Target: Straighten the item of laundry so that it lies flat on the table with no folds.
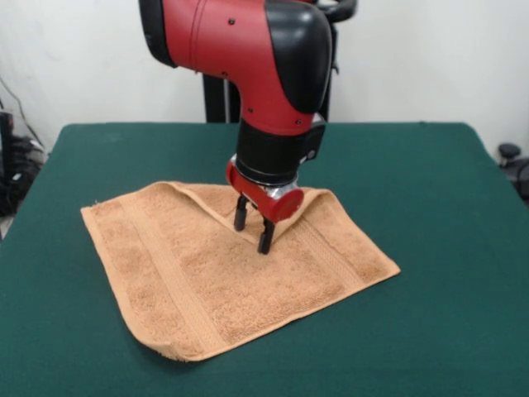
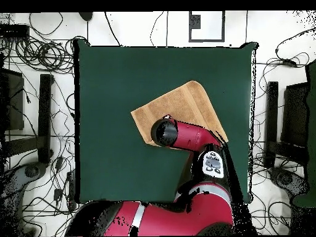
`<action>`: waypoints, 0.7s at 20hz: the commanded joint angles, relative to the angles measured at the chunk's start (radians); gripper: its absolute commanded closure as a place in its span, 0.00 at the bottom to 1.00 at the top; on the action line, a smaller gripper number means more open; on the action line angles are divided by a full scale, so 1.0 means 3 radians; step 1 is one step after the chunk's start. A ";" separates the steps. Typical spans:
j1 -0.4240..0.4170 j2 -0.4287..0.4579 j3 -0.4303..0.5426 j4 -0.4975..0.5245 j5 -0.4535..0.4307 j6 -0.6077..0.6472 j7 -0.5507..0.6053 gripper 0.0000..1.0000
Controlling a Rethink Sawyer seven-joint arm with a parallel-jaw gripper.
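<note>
Nearest to me, the towel's (image 1: 231,277) front corner is curling up slightly off the green table (image 1: 430,331), showing a pale frayed underside. Behind that, the tan-orange cloth is lying mostly spread out, a bit left of the table's middle, with its woven stripes running along two edges. At its far edge a fold is doubling over, forming a raised ridge. Right there the red and black arm (image 1: 256,58) is reaching straight down, and the gripper (image 1: 253,225) is standing with its two dark fingers (image 1: 265,236) fully open, tips touching the cloth beside the fold, gripping nothing. Looking from above, the arm is covering the towel's (image 2: 182,105) nearer part.
</note>
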 commanded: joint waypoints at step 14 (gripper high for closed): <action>0.0572 0.0091 0.0180 0.0476 0.0422 0.0017 0.0831 0.00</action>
